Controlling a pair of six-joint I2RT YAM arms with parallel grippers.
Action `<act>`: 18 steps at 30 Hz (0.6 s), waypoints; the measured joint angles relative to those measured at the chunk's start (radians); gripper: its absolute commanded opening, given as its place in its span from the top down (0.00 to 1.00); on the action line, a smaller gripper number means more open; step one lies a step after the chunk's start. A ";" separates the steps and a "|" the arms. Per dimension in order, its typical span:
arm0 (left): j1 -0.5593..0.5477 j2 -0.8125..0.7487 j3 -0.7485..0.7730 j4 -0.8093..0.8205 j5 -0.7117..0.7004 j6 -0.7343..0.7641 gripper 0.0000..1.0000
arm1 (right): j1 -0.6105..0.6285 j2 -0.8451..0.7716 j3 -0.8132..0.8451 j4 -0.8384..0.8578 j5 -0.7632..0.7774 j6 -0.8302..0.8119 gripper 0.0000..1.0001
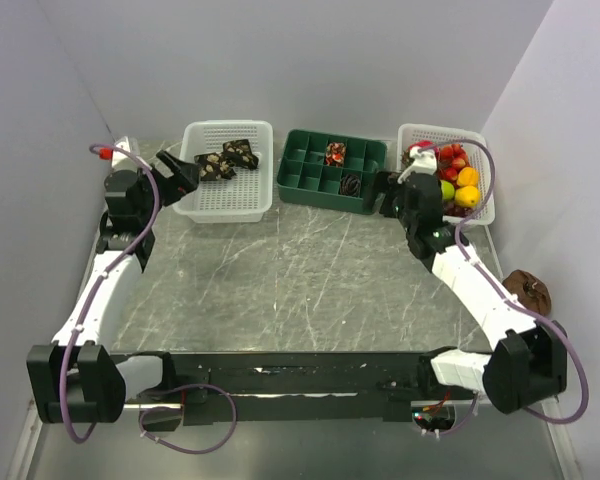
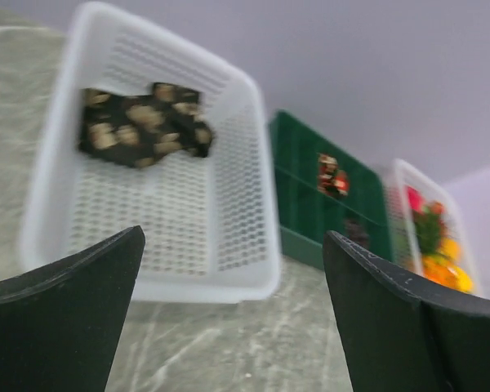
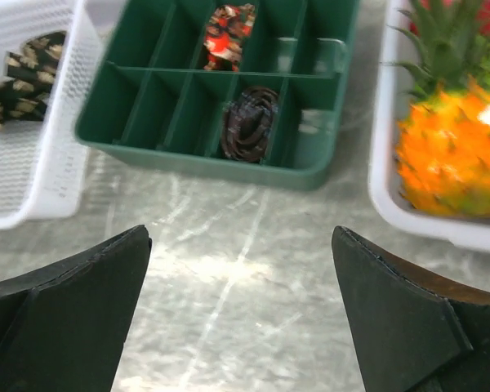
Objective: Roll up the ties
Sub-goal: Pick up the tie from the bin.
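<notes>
While both hover over the table (image 1: 310, 280), left tool (image 2: 233, 237) spread wide, empty, right tool (image 3: 241, 233) likewise

The grey marbled desk (image 1: 300, 280) lies open across its middle, from the arm bases to a far row of three containers: a white perforated plastic basket (image 1: 227, 208), a dark green compartment tray (image 1: 310, 196) and a white fruit-filled basket (image 1: 486, 200), with only narrow gaps between. The left hand (image 1: 178, 175), fingers spread wide, hangs at the first basket's left rim; a crumpled black-brown patterned tie (image 1: 227, 158) fills its far part, its near floor free. The right hand (image 1: 385, 195), likewise spread, hangs by the gap between tray and fruit basket. Thin dividers cramp the tray's cells; a reddish coil (image 1: 335, 153) and a dark coil (image 1: 351, 184) fill two
</notes>
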 measured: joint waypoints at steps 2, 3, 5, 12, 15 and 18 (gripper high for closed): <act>-0.001 0.014 0.011 0.026 0.055 -0.009 0.04 | -0.001 0.049 0.074 -0.035 -0.020 0.011 0.01; -0.001 0.020 0.011 0.032 0.074 -0.014 0.04 | -0.001 0.077 0.110 -0.047 -0.028 0.013 0.01; -0.002 0.038 0.005 0.036 0.102 -0.015 0.04 | -0.002 0.148 0.215 -0.095 -0.051 0.017 0.01; -0.013 0.249 0.163 -0.146 0.058 0.013 0.04 | -0.002 0.253 0.307 -0.147 -0.142 0.053 0.01; -0.034 0.380 0.325 -0.254 -0.006 0.036 0.04 | -0.002 0.253 0.282 -0.160 -0.179 0.069 0.01; -0.076 0.495 0.489 -0.349 -0.091 0.064 0.04 | -0.002 0.241 0.248 -0.161 -0.201 0.079 0.01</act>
